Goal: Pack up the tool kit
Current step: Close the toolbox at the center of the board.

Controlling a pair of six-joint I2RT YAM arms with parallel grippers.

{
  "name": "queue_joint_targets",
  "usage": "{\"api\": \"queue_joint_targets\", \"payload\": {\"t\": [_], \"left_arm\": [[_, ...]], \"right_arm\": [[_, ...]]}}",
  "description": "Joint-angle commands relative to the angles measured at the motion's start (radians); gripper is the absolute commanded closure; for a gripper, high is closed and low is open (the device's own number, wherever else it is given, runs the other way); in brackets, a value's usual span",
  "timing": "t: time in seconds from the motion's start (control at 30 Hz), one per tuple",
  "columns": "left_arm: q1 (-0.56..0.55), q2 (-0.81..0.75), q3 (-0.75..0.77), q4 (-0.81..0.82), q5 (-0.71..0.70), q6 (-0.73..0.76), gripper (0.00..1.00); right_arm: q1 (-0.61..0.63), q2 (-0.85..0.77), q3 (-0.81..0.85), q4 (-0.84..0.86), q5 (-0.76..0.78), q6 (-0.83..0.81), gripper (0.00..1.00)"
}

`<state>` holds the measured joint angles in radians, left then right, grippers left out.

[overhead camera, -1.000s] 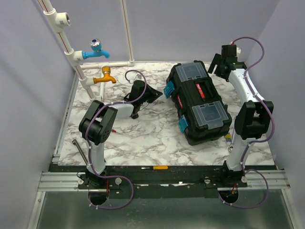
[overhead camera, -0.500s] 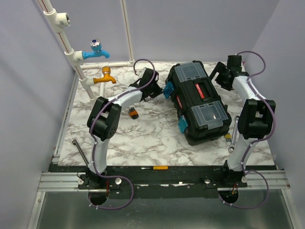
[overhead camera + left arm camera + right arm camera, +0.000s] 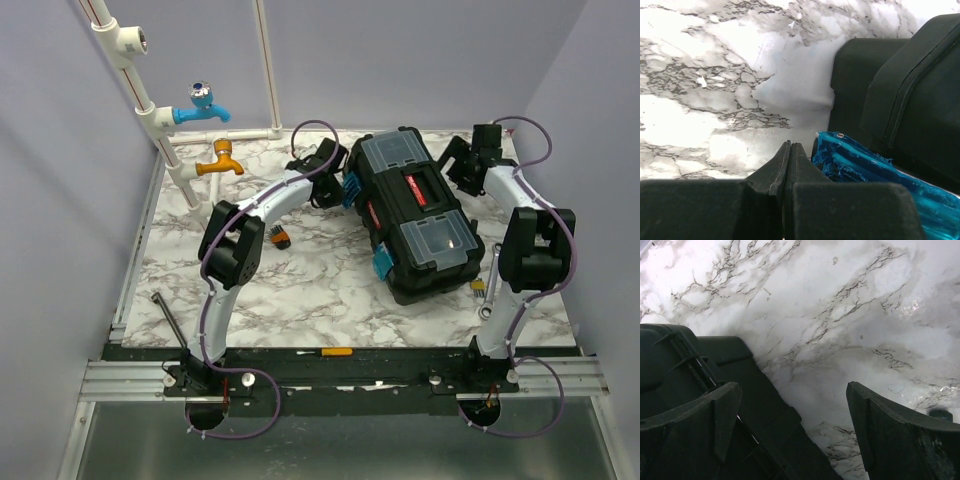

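Observation:
The black toolbox (image 3: 420, 215) with a red-black handle and two clear-lidded compartments lies closed, slanted across the marble table. My left gripper (image 3: 333, 187) is shut and empty, its tip beside the rear teal latch (image 3: 352, 186); in the left wrist view the shut gripper (image 3: 790, 146) sits just left of that latch (image 3: 865, 170). My right gripper (image 3: 462, 168) is open at the box's far right side; in the right wrist view the gripper (image 3: 795, 405) has one finger (image 3: 720, 410) over the box edge (image 3: 740, 390). A second teal latch (image 3: 384, 262) hangs at the near side.
Blue tap (image 3: 200, 107) and orange tap (image 3: 222, 160) on white pipes stand at the back left. A small orange-black tool (image 3: 279, 238) lies left of the box. A yellow-handled screwdriver (image 3: 330, 351) lies on the front rail, a metal rod (image 3: 168, 315) at the left, tools (image 3: 484, 285) by the right arm.
My left gripper has turned, staying beside the rear latch. My right gripper has dropped closer to the box's far side.

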<state>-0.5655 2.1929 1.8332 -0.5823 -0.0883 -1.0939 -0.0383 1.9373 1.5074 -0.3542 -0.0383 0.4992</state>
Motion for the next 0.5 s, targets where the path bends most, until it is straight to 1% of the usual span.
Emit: {"api": "queue_joint_targets", "payload": {"t": [0.0, 0.23, 0.3, 0.37, 0.47], "left_arm": [[-0.050, 0.035, 0.093, -0.016, -0.006, -0.042, 1.00], [-0.057, 0.103, 0.177, 0.015, 0.021, -0.045, 1.00], [-0.057, 0.093, 0.137, 0.095, 0.035, -0.044, 1.00], [-0.054, 0.079, 0.079, 0.221, 0.069, -0.047, 1.00], [-0.056, 0.083, 0.055, 0.302, 0.117, -0.057, 1.00]], "right_arm": [[0.089, -0.052, -0.085, -0.017, -0.109, 0.007, 0.05], [0.112, -0.129, -0.189, 0.025, -0.151, 0.022, 0.04], [0.122, -0.143, -0.215, 0.039, -0.165, 0.032, 0.04], [0.132, -0.150, -0.236, 0.058, -0.188, 0.035, 0.04], [0.139, -0.140, -0.242, 0.058, -0.207, 0.029, 0.04]]}}
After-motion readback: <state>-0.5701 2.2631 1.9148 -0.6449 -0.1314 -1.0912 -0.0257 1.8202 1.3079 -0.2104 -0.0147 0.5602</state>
